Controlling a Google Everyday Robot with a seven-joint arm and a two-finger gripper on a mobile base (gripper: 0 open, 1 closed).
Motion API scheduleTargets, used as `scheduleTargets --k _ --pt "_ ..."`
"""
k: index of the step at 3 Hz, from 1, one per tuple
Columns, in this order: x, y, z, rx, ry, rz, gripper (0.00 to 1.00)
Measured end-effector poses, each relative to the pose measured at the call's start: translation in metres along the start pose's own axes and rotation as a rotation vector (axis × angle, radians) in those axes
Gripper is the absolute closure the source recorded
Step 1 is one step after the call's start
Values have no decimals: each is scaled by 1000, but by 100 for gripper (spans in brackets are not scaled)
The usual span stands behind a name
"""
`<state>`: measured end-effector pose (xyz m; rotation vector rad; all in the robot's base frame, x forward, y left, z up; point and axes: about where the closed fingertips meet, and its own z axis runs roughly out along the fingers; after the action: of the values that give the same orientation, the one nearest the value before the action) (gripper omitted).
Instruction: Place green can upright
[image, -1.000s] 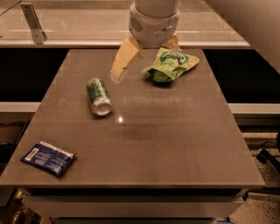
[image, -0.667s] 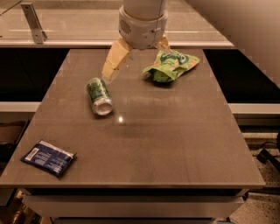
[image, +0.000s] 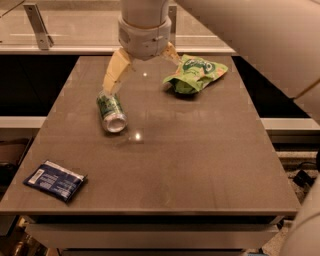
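Observation:
The green can (image: 111, 112) lies on its side on the brown table (image: 200, 165), left of centre, with its silver end facing the front. My gripper (image: 141, 72) hangs over the far part of the table, just behind the can. It is open and holds nothing. Its left finger (image: 114, 75) points down toward the can's far end; I cannot tell if it touches. The right finger (image: 171, 51) is partly hidden behind the wrist.
A soft green snack bag (image: 195, 73) lies at the back right, close to the right finger. A flat dark blue packet (image: 55, 180) lies at the front left corner. A counter ledge with a metal bracket (image: 39, 25) runs behind the table.
My gripper has moved left and lower, from near the snack bag to just behind the can. The can, bag and packet have not moved.

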<state>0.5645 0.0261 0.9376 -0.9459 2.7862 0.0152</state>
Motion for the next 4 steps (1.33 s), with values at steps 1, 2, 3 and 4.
scheduleTargets --k 1,2,3,4 --pt "-11 0 12 16 10 63 0" --pt "-18 2 19 30 23 133 0" --pt "-24 6 22 51 40 192 0" --pt "-31 14 26 74 65 249 0"
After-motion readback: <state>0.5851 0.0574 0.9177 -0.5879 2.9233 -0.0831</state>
